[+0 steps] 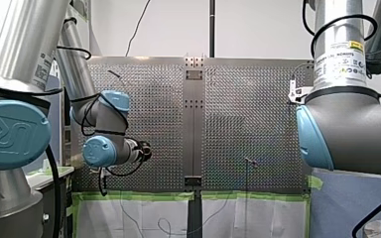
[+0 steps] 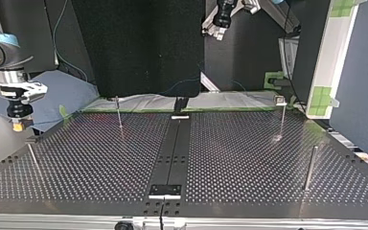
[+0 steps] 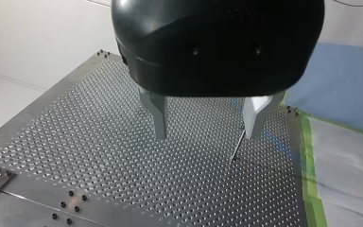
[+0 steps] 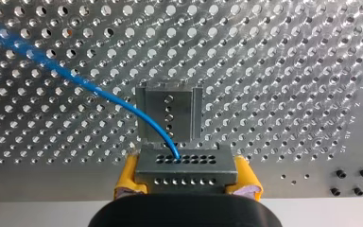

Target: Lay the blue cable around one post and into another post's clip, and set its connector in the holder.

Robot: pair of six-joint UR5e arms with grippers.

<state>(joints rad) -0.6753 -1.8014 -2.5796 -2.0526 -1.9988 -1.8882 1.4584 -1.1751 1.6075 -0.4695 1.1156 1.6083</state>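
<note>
White wall (image 1: 168, 25); black panel (image 2: 139, 43); blue cloth (image 3: 345, 80); green tape (image 1: 139, 196) edging white sheet (image 1: 144, 218).

Blue cable (image 4: 99, 92): far end cut off, leaving view toward ten o'clock from the connector (image 4: 185, 166).
Yellow pads (image 4: 126, 177) of my right gripper (image 4: 186, 178): partly hidden behind the connector.
Post (image 3: 236, 149): upper part hidden behind the three-o'clock finger (image 3: 255, 113) of my left gripper (image 3: 207, 135).

The silver perforated metal table (image 1: 248, 124) has a dark flat strip (image 2: 172, 148) across its middle. A band of green tape (image 1: 139, 196) runs along one edge, touching a white sheet (image 1: 144, 218). A blue cloth (image 3: 345, 80) lies beside the table. A black backdrop (image 2: 139, 43) stands behind it.
</note>
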